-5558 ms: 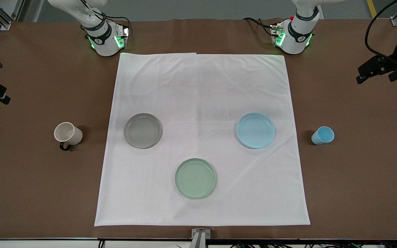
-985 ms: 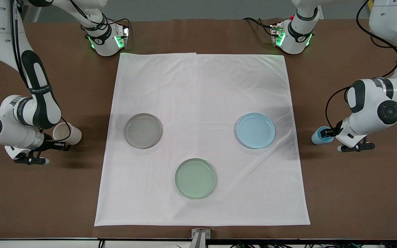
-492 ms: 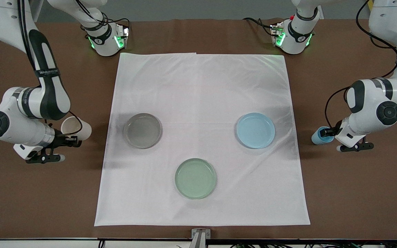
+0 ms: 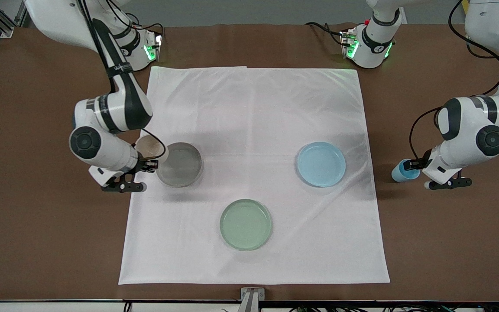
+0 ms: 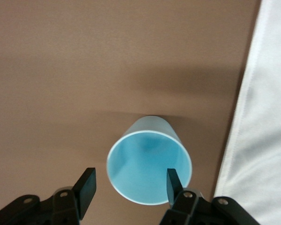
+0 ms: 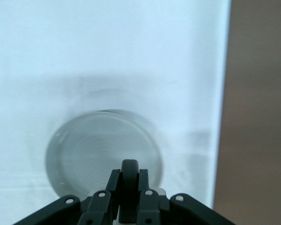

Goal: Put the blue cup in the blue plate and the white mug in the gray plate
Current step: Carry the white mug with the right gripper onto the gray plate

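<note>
— From the front, what's the right hand (image 4: 149,164) got?
— It's pinching the white mug (image 4: 148,147) by its handle, over the nine-o'clock rim of the gray plate (image 4: 184,167). The blue plate (image 4: 321,164) is bare, with the blue cup (image 4: 402,172) on the brown surface (image 4: 448,242) at its three o'clock.
— And the left hand (image 4: 414,165)?
— Its wrist view shows the fingers (image 5: 86,186) spread, low at the cup, not closed.
— The right wrist view?
— Fingers pressed on the dark handle, gray plate below.
</note>
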You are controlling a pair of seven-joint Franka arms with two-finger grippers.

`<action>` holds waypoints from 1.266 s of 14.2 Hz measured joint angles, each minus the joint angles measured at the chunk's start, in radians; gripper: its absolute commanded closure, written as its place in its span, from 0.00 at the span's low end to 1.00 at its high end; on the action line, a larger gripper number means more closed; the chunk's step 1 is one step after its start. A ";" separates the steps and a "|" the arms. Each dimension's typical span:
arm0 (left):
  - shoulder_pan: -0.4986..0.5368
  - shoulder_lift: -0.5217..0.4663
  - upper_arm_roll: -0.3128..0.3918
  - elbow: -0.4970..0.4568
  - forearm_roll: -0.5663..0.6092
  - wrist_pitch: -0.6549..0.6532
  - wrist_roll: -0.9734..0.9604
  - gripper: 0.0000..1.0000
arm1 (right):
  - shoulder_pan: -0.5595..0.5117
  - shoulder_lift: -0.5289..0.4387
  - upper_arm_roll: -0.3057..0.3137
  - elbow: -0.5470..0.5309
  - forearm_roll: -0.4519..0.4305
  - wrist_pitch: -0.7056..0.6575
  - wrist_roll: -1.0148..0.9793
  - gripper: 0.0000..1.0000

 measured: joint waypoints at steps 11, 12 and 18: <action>0.019 0.004 -0.013 -0.003 0.000 -0.006 0.000 0.33 | 0.037 0.112 -0.007 0.000 0.015 0.143 0.021 0.97; 0.026 0.007 -0.013 -0.003 0.000 -0.006 0.002 0.33 | 0.039 0.113 -0.007 0.000 0.019 0.144 0.021 0.97; 0.038 0.044 -0.012 -0.003 0.000 0.024 0.004 0.55 | 0.046 0.131 -0.006 0.009 0.022 0.150 0.021 0.97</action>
